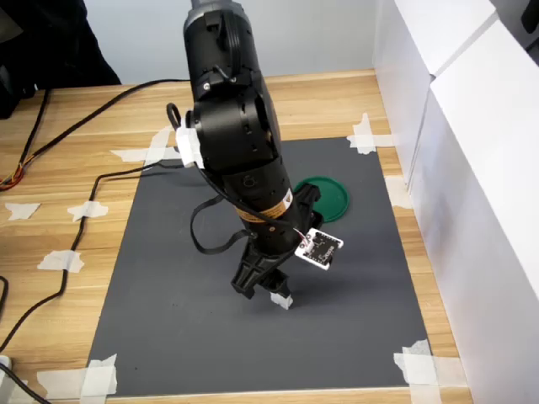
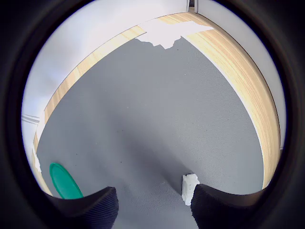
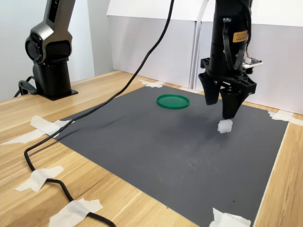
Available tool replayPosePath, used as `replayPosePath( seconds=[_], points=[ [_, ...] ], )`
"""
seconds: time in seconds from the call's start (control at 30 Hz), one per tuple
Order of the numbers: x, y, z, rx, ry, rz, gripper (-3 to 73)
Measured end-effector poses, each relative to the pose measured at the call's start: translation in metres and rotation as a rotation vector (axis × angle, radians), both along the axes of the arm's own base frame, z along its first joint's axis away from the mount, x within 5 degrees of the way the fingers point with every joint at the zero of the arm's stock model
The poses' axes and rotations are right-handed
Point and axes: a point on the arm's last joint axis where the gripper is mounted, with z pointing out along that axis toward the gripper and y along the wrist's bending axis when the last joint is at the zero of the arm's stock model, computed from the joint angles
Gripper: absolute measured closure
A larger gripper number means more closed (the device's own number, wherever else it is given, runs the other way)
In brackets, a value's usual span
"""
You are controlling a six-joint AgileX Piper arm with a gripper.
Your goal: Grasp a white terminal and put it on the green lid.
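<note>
End effector [image 3: 221,105] spread, empty | white terminal [image 2: 189,188] appears to touch one finger, all views

Grey mat [image 1: 185,320] taped to wooden table [image 1: 50,168].

The setting is a robotics lab or test bench. A wooden table [image 1: 67,168] carries a dark grey mat [image 3: 156,137] fixed at its corners with strips of white tape [image 1: 364,135] (torn by hand, unevenly placed). White panels [image 1: 480,168] stand along the table's edge at the first exterior view's right, screening the work area. Black cables [image 3: 118,90] run across the tabletop. The base of a robot arm [image 3: 49,52] stands near the table's far corner at the second exterior view's left.
</note>
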Motion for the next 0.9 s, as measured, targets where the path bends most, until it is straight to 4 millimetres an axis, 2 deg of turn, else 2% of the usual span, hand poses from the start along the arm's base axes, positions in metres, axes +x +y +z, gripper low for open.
replayPosePath(
  seconds=[0.2, 0.57, 0.9],
  points=[
    [0.000, -0.001, 0.000, -0.011, -0.002, 0.000, 5.6],
    [0.002, -0.011, -0.001, -0.132, -0.026, 0.014, 5.6],
    [0.008, -0.010, -0.004, -0.131, -0.036, 0.002, 5.6]
  ],
)
